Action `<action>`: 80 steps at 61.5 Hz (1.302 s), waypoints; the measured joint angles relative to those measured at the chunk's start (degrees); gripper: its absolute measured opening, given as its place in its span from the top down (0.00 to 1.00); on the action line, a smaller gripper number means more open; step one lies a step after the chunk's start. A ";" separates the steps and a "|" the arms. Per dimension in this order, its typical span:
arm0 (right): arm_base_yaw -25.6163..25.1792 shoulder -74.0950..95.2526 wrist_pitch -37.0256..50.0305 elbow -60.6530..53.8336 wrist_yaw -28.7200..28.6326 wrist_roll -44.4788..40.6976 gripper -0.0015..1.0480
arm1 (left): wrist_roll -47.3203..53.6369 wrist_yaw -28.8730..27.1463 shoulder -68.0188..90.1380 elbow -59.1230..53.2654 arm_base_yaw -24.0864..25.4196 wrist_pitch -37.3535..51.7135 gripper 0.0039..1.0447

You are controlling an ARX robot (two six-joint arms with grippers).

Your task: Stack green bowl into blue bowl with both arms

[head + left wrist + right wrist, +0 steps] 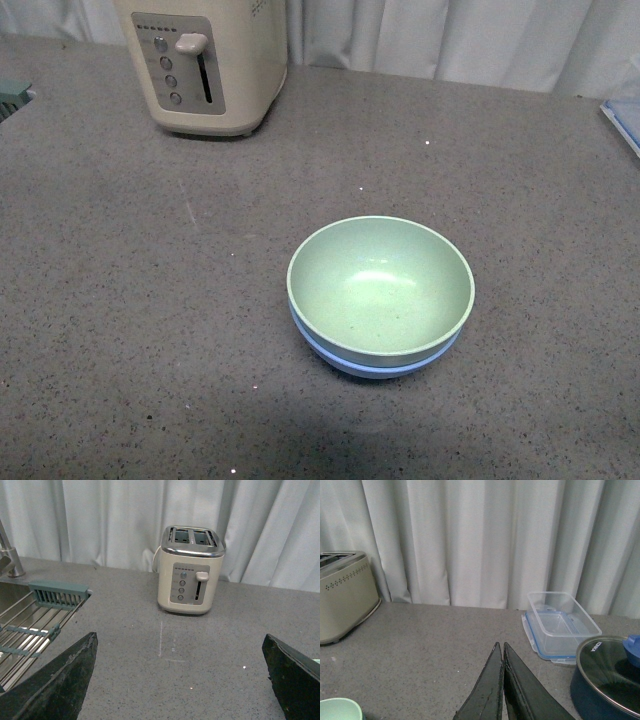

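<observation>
neither arm shows in the front view. the left gripper hangs above the bench, facing the toaster, its two dark fingers spread wide apart with nothing between them. the right gripper has its fingers pressed together, empty.

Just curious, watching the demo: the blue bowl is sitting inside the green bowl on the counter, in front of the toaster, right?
Not quite. The front view shows the green bowl nested inside the blue bowl, whose rim peeks out beneath. They do sit on the counter in front of the toaster.
</observation>
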 joint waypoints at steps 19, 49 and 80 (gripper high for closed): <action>-0.04 -12.85 -14.88 0.39 -0.04 0.00 0.99 | 0.00 0.00 0.00 0.00 0.00 0.00 0.06; -0.04 -27.28 -31.39 0.48 -0.07 0.00 0.99 | 0.00 0.00 -0.02 0.00 0.00 0.00 0.06; -0.07 -30.12 -32.54 0.48 -0.20 -0.07 0.59 | 0.00 0.02 -0.02 0.00 0.00 0.00 0.06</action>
